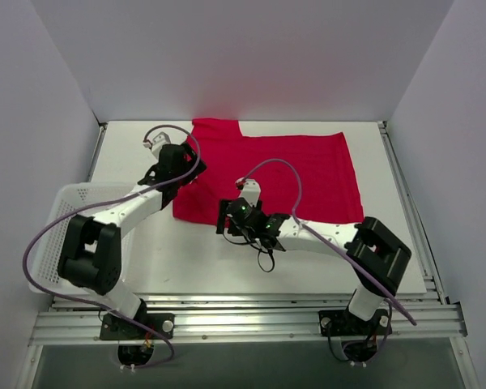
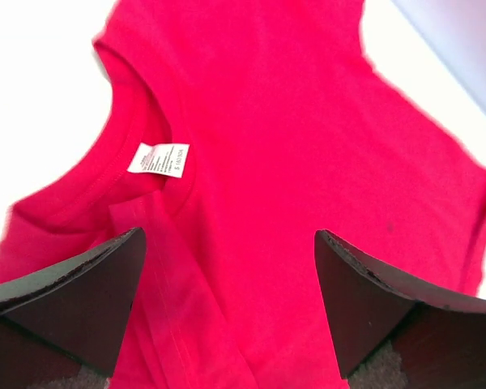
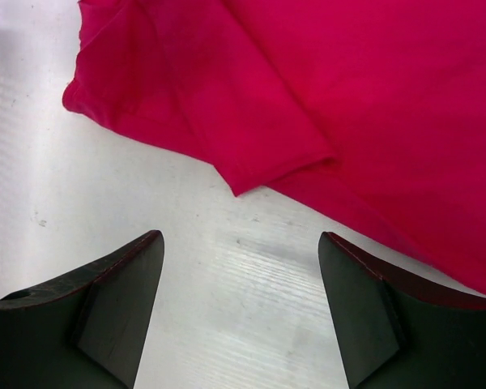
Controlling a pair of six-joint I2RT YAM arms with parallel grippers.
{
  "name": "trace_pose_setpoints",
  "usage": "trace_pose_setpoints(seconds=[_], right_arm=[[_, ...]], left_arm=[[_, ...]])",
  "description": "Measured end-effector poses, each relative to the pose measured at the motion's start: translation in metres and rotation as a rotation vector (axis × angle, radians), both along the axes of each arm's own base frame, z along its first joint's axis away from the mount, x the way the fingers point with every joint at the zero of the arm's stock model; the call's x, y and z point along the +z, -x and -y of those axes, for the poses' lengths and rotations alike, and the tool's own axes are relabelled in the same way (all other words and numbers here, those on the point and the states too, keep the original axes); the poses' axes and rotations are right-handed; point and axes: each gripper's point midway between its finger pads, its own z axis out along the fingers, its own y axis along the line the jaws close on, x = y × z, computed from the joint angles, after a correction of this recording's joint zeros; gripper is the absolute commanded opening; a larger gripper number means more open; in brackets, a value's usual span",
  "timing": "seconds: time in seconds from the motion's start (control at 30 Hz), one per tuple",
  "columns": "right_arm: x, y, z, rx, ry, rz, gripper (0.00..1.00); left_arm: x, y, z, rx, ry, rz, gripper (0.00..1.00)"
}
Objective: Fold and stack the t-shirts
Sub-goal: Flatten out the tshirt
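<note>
The left hand (image 2: 227,243) hovered released above the red t-shirt (image 2: 308,138) near its collar; the right hand (image 3: 239,243), also spread empty, pointed down over the bench (image 3: 227,324) beside the shirt's edge.

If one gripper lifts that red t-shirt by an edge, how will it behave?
Probably floppy: the red t-shirt lies flat with a soft fold along its edge. It would likely drape and sag from one pinch. Pushed, it may bunch, like its wrinkled corner.

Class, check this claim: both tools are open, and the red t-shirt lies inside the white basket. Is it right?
No. The top view shows the t-shirt on the table, not inside the basket. The left tool and right tool are open.
</note>
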Motion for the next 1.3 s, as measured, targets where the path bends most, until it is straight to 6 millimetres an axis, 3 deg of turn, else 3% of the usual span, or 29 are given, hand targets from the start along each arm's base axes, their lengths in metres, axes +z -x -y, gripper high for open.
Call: trace_pose_setpoints(seconds=[0.13, 0.27, 0.37, 0.57, 0.87, 1.3], right_arm=[[-0.016, -0.004, -0.024, 0.024, -0.003, -0.026, 0.71], [-0.029, -0.007, -0.045, 0.038, -0.012, -0.047, 0.71], [-0.037, -0.007, -0.055, 0.042, -0.011, -0.056, 0.71], [-0.051, -0.002, -0.068, 0.048, -0.006, -0.079, 0.71], [-0.049, -0.006, -0.078, 0.035, -0.01, -0.078, 0.7], [-0.064, -0.015, -0.05, -0.07, 0.119, -0.055, 0.71]], left_arm=[[0.054, 0.018, -0.017, 0.028, -0.003, 0.112, 0.94], [0.079, 0.034, -0.034, 0.054, -0.017, 0.171, 0.94], [0.074, 0.041, -0.046, 0.07, -0.041, 0.16, 0.94], [0.039, 0.053, -0.065, 0.09, -0.086, 0.072, 0.94], [0.026, 0.057, -0.075, 0.092, -0.095, 0.042, 0.94], [0.022, 0.057, -0.078, 0.082, -0.098, 0.041, 0.94]])
